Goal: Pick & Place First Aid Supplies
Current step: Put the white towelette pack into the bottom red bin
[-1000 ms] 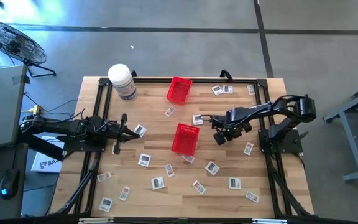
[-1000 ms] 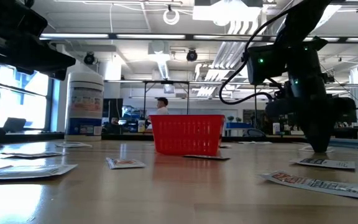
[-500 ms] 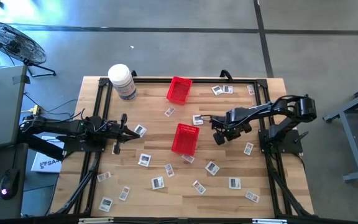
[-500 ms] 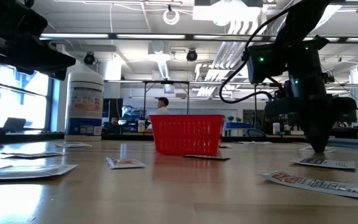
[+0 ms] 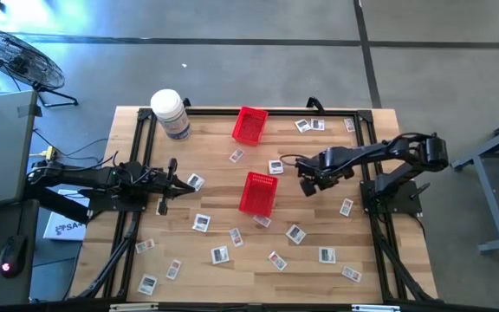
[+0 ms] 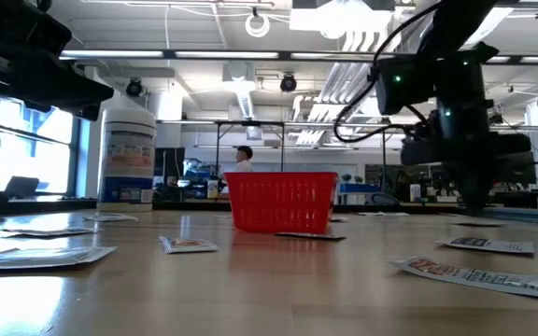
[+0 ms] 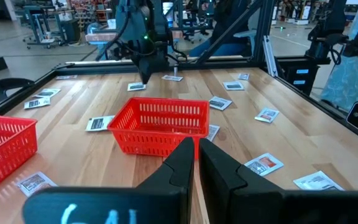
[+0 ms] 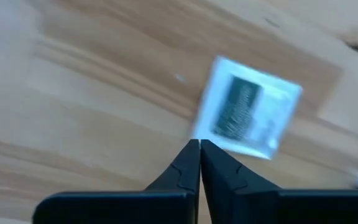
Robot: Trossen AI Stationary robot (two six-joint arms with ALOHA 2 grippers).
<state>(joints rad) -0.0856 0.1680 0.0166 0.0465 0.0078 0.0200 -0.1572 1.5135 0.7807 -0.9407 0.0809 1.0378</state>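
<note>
right gripper (image 8: 200,144): fingers pressed together, holding nothing, over the table (image 5: 319,225) | packet (image 8: 248,115) flat just beyond the tips, near the red basket (image 5: 257,192) | step: reaching to pick | next: spread, straddle an edge, pinch | left gripper (image 7: 196,142) waits, closed

The right gripper (image 5: 307,184) hangs just right of the middle red basket (image 5: 257,192), fingers pressed together. The left gripper (image 5: 168,185) waits left of that basket, fingers together too.
</note>
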